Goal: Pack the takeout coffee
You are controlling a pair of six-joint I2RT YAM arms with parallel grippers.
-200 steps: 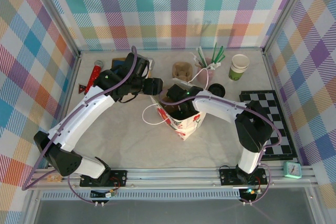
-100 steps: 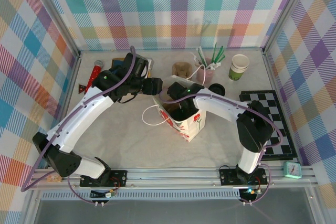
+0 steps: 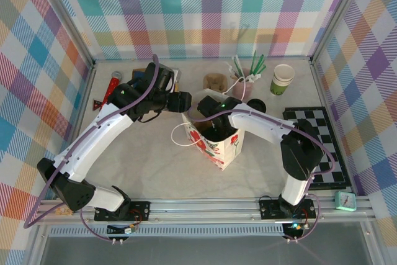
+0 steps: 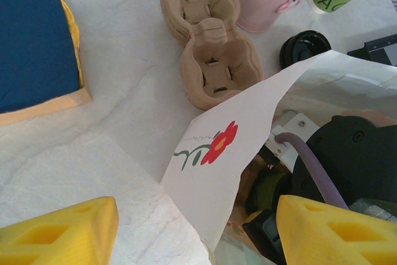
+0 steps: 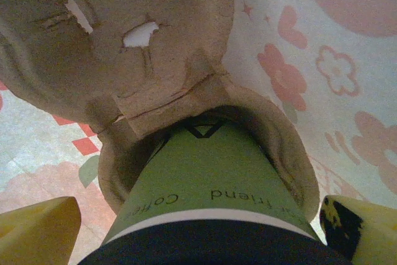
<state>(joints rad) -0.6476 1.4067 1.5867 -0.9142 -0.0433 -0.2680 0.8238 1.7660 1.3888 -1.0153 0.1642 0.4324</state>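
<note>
Right wrist view puts the takeout coffee (image 5: 205,197) at lower centre, seated in a pulp carrier (image 5: 124,60) pocket, with the right gripper (image 5: 198,231) spread wide astride its lid and the left gripper (image 4: 198,231) parted about the paper bag (image 4: 248,116) rim, so a skewed withdrawal could snag the lid and tip it.

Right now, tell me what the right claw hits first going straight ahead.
Probably the takeout coffee, seated in the pulp carrier squarely inside the open right claw; its tips might catch the carrier rim first.
</note>
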